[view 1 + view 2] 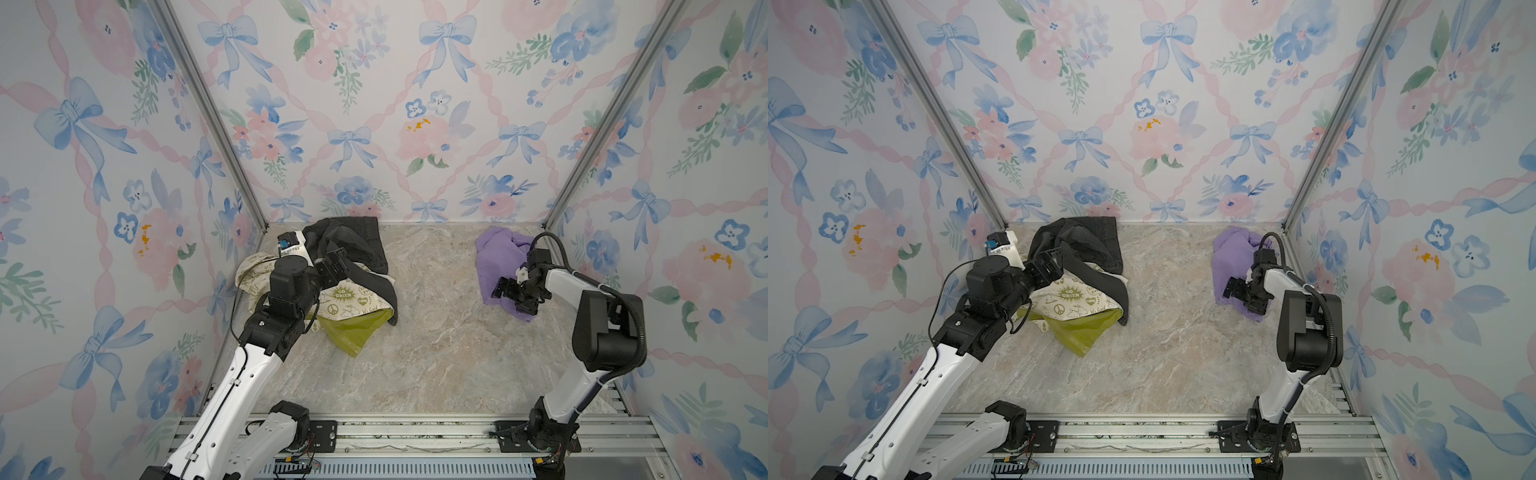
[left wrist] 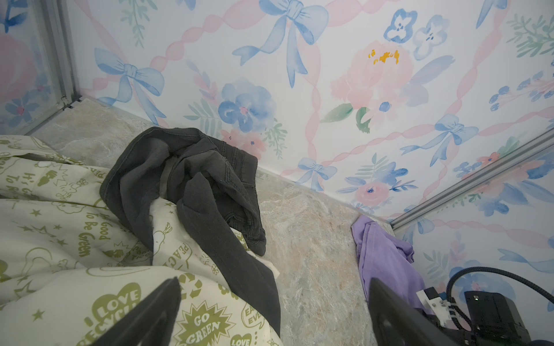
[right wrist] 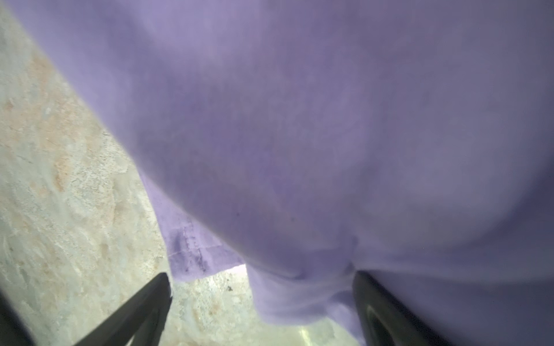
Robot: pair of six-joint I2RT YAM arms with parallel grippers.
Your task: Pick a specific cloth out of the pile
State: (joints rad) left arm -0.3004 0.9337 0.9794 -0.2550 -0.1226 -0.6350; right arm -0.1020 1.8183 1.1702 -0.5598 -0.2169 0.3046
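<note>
Treat extraction as done: lavender-purple soft fabric cloth (image 1: pixel 498 253) lies alone at counter's (image 1: pixel 436 332) far right corner (left tool (image 1: pixel 334 264), right tool (image 1: pixel 513 297): wide, empty).

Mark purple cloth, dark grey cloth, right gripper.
purple cloth (image 1: pixel 496 253): in a top view, its bare upper part.
dark grey cloth (image 1: pixel 361 245): in a top view, its bunched upper part.
right gripper (image 1: pixel 508 300): in a top view, between fingertips.
</note>
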